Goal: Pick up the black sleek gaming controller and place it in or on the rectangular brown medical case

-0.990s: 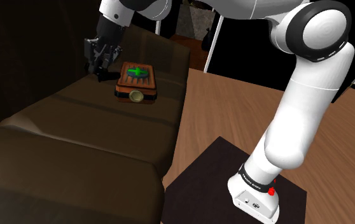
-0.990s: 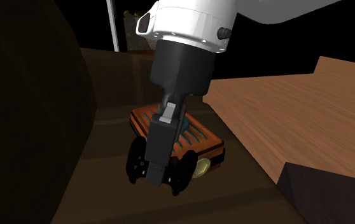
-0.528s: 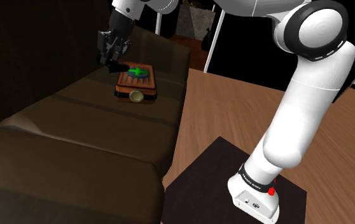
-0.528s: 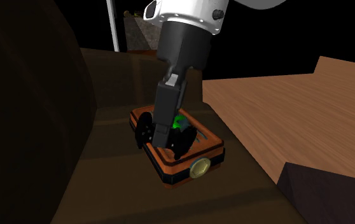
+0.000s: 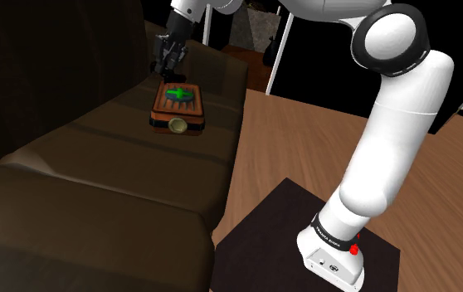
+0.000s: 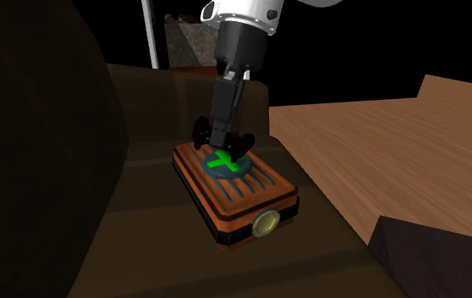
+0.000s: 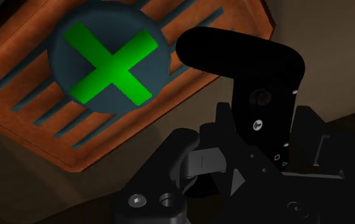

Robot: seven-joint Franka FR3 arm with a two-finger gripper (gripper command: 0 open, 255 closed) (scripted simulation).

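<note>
You have the gripper point(image 6: 220, 142) clamped on the black controller point(image 7: 240, 60): in the second exterior view the black finger runs down between the controller's two rounded grips, and the wrist view has the controller's body set right against the hand. The controller hangs over the far end of the brown case point(image 6: 234, 190), at about 12 o'clock from the green cross point(image 6: 221, 161) on the case's lid; whether it touches the lid you cannot tell from these views. In the wrist view the cross sits in a dark blue-grey disc on the ribbed orange-brown lid, with the controller just beside that disc and partly over the case's edge. In the shoulder view the gripper shows at about 11 o'clock from the case, close over its far edge, and the case lies at about 10 o'clock from the stand point(image 5: 263, 232), well apart from it. The case rests flat on the seat of a dark brown sofa point(image 5: 97, 182), near the seat's edge by the wooden floor point(image 5: 288, 141). A round gold clasp point(image 6: 267, 223) marks the case's near end, at about 5 o'clock from the cross in the second exterior view. The white arm point(image 5: 387, 141) rises from the stand and reaches toward 11 o'clock over the sofa.
</note>
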